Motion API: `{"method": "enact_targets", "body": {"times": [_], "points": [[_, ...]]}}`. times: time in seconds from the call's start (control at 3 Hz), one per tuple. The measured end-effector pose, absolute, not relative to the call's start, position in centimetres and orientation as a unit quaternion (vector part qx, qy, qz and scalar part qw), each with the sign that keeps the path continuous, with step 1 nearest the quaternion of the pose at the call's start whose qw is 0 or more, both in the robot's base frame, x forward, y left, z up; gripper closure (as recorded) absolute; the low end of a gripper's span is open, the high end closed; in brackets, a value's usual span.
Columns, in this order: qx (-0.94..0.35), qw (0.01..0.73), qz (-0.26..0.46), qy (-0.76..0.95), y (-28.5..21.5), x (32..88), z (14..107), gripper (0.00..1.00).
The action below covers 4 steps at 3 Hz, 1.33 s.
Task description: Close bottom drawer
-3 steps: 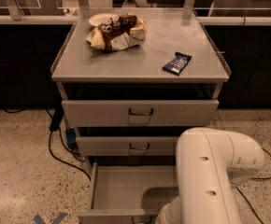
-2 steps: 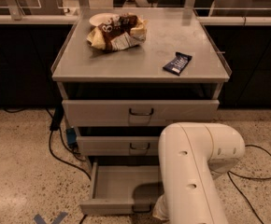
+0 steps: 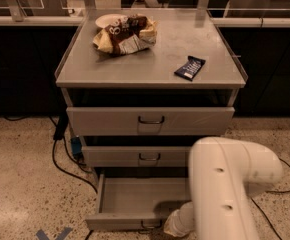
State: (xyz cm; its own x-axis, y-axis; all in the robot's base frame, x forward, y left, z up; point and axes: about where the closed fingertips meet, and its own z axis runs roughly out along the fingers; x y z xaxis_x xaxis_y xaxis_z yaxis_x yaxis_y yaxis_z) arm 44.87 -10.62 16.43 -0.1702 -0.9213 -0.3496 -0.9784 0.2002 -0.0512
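The bottom drawer [image 3: 135, 198] of the grey metal cart [image 3: 150, 64] stands pulled out, a shallow empty tray with a low front and a small dark loop handle [image 3: 150, 226]. The middle drawer [image 3: 115, 156] and the taller top drawer [image 3: 110, 121] above it are pushed in. My white arm [image 3: 230, 184] reaches down at the lower right. My gripper [image 3: 174, 228] is at the drawer's front right, beside the handle, its end in view left of the arm and above the picture's bottom edge.
On the cart top lie a crumpled snack bag [image 3: 127, 34], a white plate [image 3: 107, 20] and a dark snack bar [image 3: 190, 67]. Black cables [image 3: 65, 159] run over the speckled floor left of the cart. Dark counters stand behind. Blue tape [image 3: 52, 234] marks the floor.
The bottom drawer has slid a little way into the cart. My arm swung left and then back to the right, with the wrist staying low at the drawer front.
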Motion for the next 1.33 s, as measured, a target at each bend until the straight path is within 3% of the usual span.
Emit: {"method": "enact_targets", "body": {"times": [0.33,1.33], "points": [[-0.662,0.203,0.121,0.712,-8.5,46.0,16.1,1.00],[-0.667,0.218,0.121,0.702,-9.4,47.0,14.8,1.00]]}}
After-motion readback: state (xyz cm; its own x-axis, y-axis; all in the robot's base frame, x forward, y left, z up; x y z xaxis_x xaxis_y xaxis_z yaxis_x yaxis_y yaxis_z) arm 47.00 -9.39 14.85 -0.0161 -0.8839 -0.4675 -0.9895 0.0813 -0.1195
